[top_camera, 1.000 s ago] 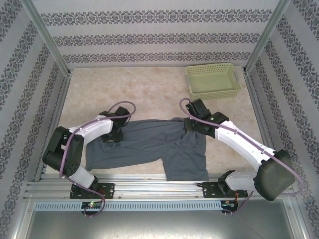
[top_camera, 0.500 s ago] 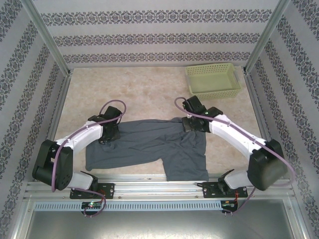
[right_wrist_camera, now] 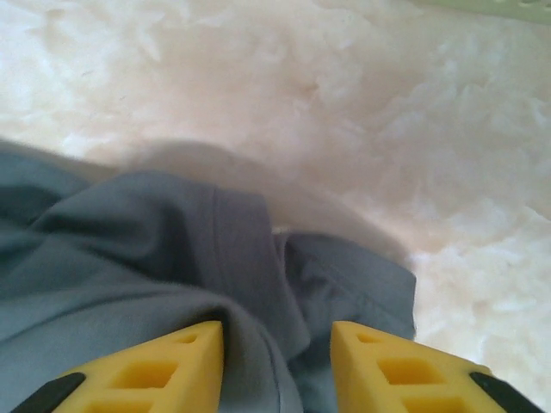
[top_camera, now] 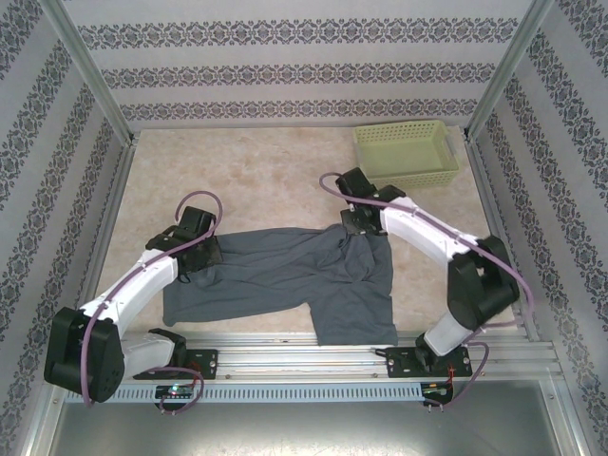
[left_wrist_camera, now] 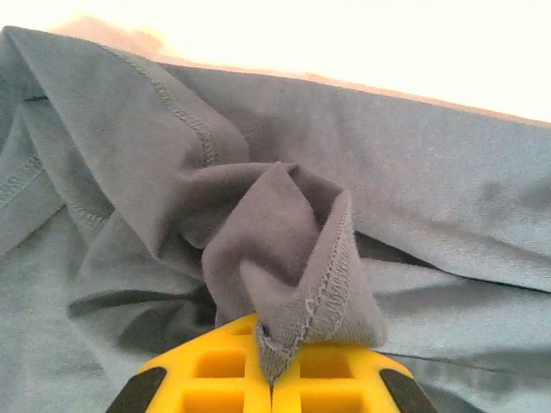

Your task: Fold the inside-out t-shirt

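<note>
Beige table (top_camera: 275,180); t-shirt (top_camera: 285,275) fold pinched in left hand (left_wrist_camera: 274,366), under right hand (right_wrist_camera: 275,340)

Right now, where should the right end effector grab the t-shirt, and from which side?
Likely the far-right corner of the t-shirt, at the hemmed fold bunched up into a ridge. Come straight down from above: the right end effector stands open astride that ridge.

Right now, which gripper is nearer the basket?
Right. The right gripper sits at the far right corner of the shirt, short of the basket; the left gripper is across the shirt, at its far left edge.
</note>
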